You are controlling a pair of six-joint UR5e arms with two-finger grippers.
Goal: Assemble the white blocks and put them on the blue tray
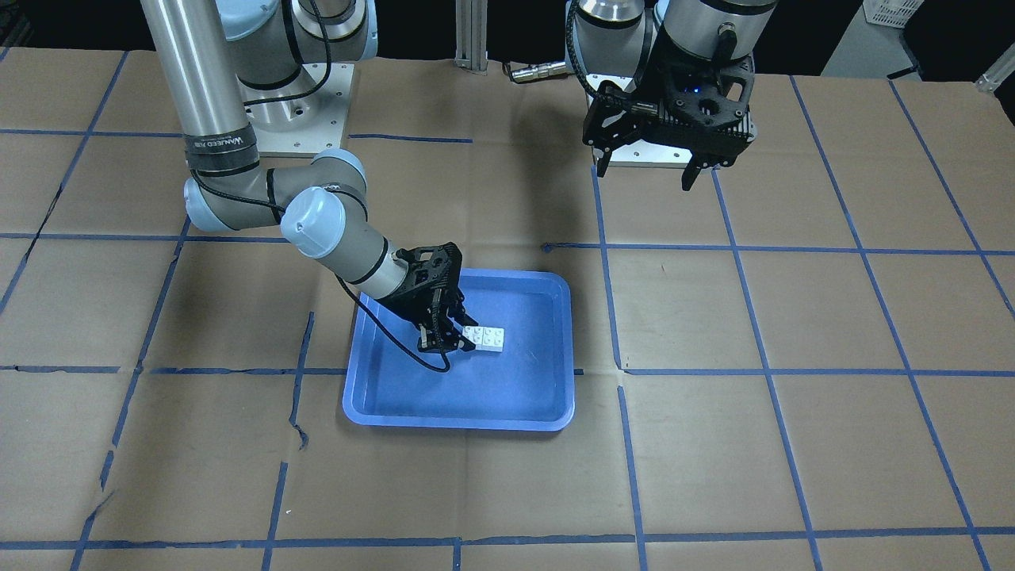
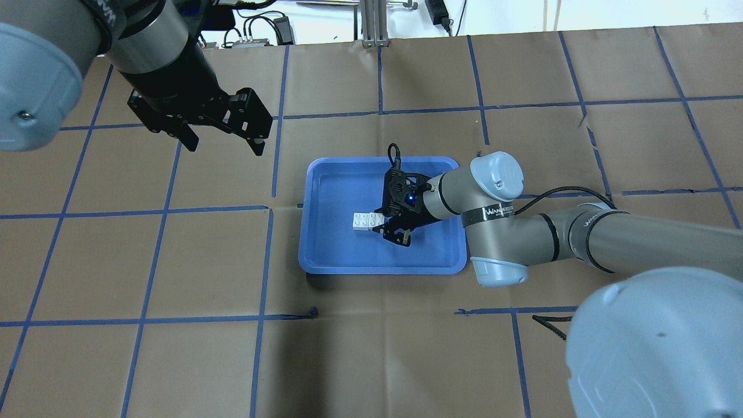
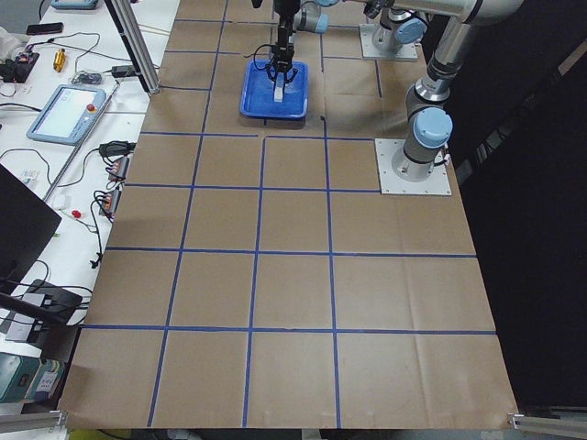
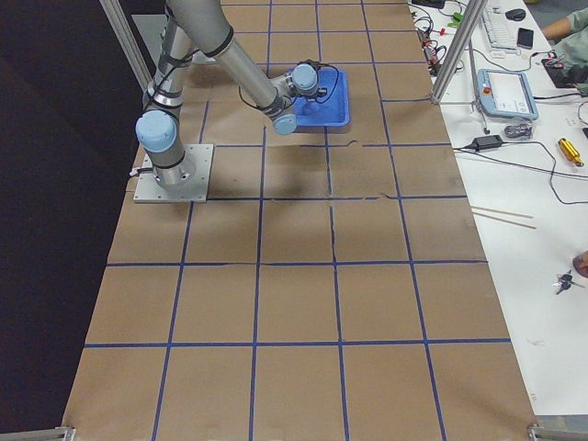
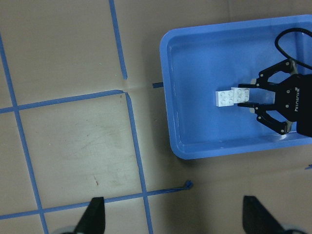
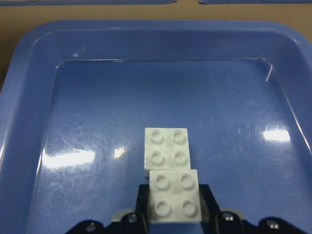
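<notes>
Two white blocks lie joined on the floor of the blue tray, the nearer one end to end with the farther. In the overhead view the pair sits mid-tray. My right gripper reaches low into the tray from the right, with the nearer block's end gripped between its fingers in the left wrist view. My left gripper hangs open and holds nothing, high above the table to the tray's far left.
Brown paper with a blue tape grid covers the table. The right arm's elbow lies low beside the tray's right rim. Monitors, cables and tools line the side bench past the table's edge.
</notes>
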